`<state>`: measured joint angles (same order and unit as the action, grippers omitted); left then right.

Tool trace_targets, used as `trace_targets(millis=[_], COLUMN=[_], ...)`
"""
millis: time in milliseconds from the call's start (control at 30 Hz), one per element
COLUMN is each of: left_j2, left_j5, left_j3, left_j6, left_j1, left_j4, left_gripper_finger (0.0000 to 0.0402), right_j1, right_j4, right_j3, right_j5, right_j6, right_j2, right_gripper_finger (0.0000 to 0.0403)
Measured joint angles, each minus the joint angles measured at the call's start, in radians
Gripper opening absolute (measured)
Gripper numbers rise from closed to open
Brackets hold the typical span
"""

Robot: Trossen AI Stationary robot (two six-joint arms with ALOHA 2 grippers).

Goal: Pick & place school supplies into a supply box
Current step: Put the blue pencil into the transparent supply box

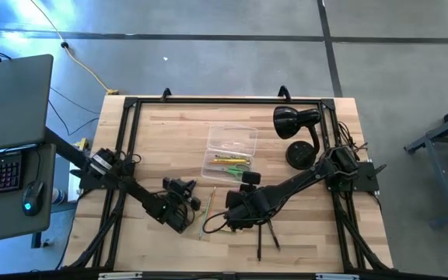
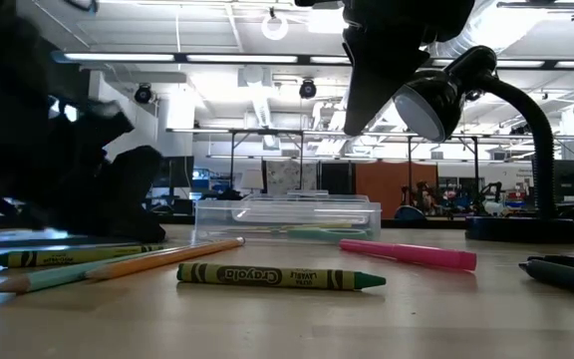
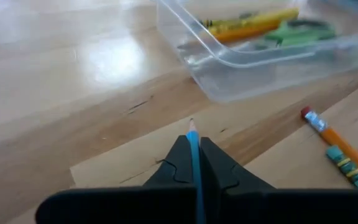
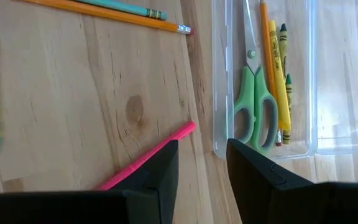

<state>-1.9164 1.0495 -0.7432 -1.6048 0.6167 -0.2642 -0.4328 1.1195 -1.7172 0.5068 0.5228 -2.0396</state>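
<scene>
High view: left gripper (image 1: 187, 204) sits front-left of the box (image 1: 230, 150), right gripper (image 1: 243, 204) front-centre; both near the box, neither touching it. Loose pencils (image 1: 207, 210) lie between the 2 grippers, long axis running roughly front-back; a lamp (image 1: 295, 124) stands just right of the box. Low view: green crayon (image 2: 279, 276) nearest the camera, pink pen (image 2: 408, 253) behind it to the right, orange pencil (image 2: 172, 256) to the left, box further back. Left wrist: fingers (image 3: 178, 169) pinched narrow on a blue pencil (image 3: 195, 160), tip pointing toward the box wall ahead, which already holds yellow and green items. Right wrist: fingers (image 4: 155, 167) apart, holding nothing, pink pen running under 1 finger, scissors (image 4: 254, 102) inside the box. Judgement: the left arm carries the pencil and must bring it forward over the box rim, lengthwise with the box.
</scene>
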Motion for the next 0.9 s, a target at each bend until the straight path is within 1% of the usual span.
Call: trace_targets(millis=[67, 267, 400, 467, 500, 567, 667, 767, 900], left_j2=[0.065, 0.275, 0.371, 0.391, 0.393, 0.4, 0.389, 0.358, 0.3], left_j5=[-0.053, -0.103, -0.121, -0.127, -0.152, -0.231, -0.374, -0.513, -0.704], left_j3=[-0.018, -0.059, -0.103, -0.124, -0.135, -0.139, -0.136, -0.131, -0.132], left_j6=[0.062, 0.223, 0.46, 0.611, 0.681, 0.791, 0.976, 1.154, 1.318], left_j1=[0.001, 0.001, 0.003, -0.024, -0.048, -0.112, -0.227, -0.349, -0.491], left_j4=[-0.055, -0.202, -0.192, -0.177, -0.15, -0.095, 0.083, 0.223, 0.393], left_gripper_finger=[0.0027, 0.0027, 0.0027, 0.0027, 0.0027, 0.0027, 0.0027, 0.0027, 0.0031], right_j1=[0.0, -0.01, -0.038, -0.053, -0.06, -0.074, -0.095, -0.121, -0.159], right_j4=[0.007, 0.06, 0.118, 0.149, 0.162, 0.179, 0.198, 0.22, 0.249], right_j3=[0.0, 0.0, 0.0, 0.0, 0.0, 0.0, 0.0, 0.0, 0.0], right_j5=[0.0, -0.007, 0.001, 0.009, 0.011, 0.012, 0.012, 0.01, 0.01], right_j6=[0.001, 0.077, 0.125, 0.15, 0.163, 0.205, 0.273, 0.319, 0.4], right_j2=[0.0, 0.0, 0.0, 0.0, 0.0, 0.0, 0.0, 0.0, 0.0], right_gripper_finger=[0.0115, 0.0115, 0.0115, 0.0115, 0.0115, 0.0115, 0.0115, 0.0115, 0.0115])
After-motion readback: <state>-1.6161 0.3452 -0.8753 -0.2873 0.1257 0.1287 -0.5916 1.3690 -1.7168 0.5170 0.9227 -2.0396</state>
